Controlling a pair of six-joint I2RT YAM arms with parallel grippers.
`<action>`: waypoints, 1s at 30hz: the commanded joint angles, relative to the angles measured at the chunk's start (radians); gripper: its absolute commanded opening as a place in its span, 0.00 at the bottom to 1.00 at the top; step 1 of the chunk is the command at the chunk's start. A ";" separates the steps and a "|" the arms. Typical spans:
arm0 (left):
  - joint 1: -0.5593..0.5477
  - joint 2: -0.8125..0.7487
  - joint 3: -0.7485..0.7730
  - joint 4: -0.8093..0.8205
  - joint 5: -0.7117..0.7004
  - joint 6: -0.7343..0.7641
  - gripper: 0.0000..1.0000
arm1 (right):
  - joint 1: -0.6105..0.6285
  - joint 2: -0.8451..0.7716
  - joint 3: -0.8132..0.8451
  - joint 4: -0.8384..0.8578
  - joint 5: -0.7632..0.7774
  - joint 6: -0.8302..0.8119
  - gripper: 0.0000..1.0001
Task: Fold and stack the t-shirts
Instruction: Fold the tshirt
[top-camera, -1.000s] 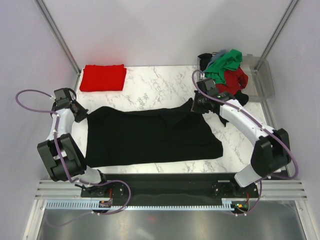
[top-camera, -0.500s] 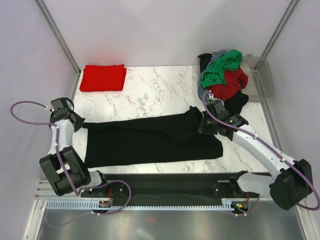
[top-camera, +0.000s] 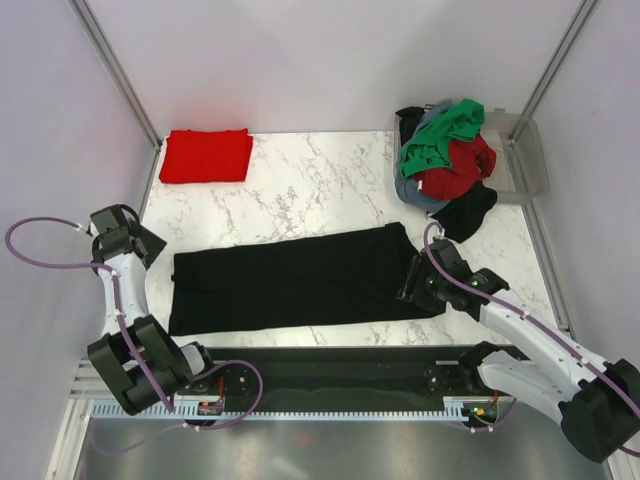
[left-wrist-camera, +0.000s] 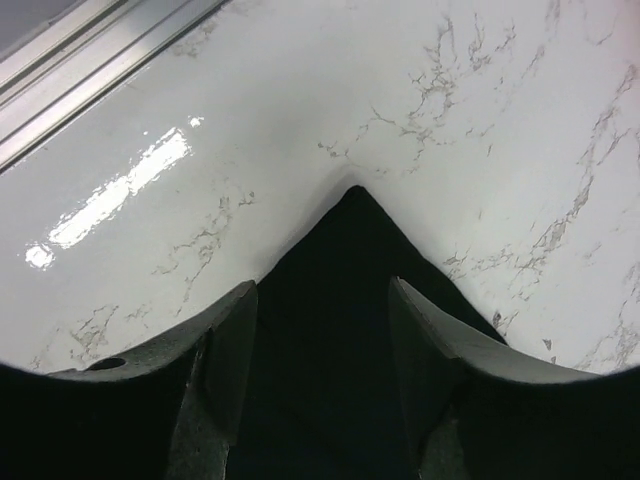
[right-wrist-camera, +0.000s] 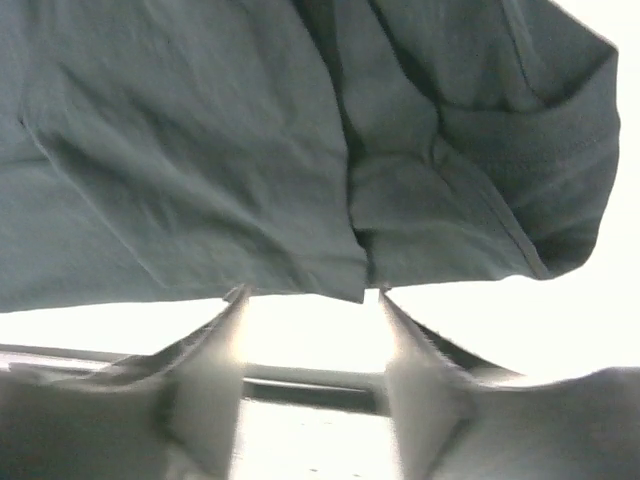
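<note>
Cloth first: the black t-shirt lies on the near half of the table as one long band running left to right, with its far edge slanting a little farther away toward the right end. I read that as the lengthwise fold done and the crosswise fold not yet made. The next move, as I judge it, is to pinch one short end at both corners and carry it over to the other, low and even so the layers do not slide.

The fabric is matte, limp knit. In the right wrist view it shows soft creases, overlapped layers and a stitched hem.

The left gripper sits at the band's left end with its fingers apart, either side of a pointed corner that lies flat on the table. It is pinching nothing. The right gripper is at the right end, also spread, with the cloth edge just past its tips and only bright table between them.

A red folded shirt rests at the far left. At the far right is a loose pile of green, red, grey-blue and black shirts, spilling out of a grey bin. The tabletop is glossy white marble with grey veins, and it throws glare.
</note>
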 joint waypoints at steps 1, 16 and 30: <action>0.014 -0.057 0.000 0.012 0.001 -0.029 0.63 | 0.009 -0.064 -0.019 -0.002 -0.007 0.056 0.68; -0.427 0.078 0.012 -0.005 0.043 0.046 0.63 | 0.057 0.460 0.159 0.270 -0.043 0.001 0.74; -0.531 0.460 0.040 -0.083 0.120 -0.040 0.66 | 0.003 0.904 0.499 0.271 -0.050 -0.105 0.75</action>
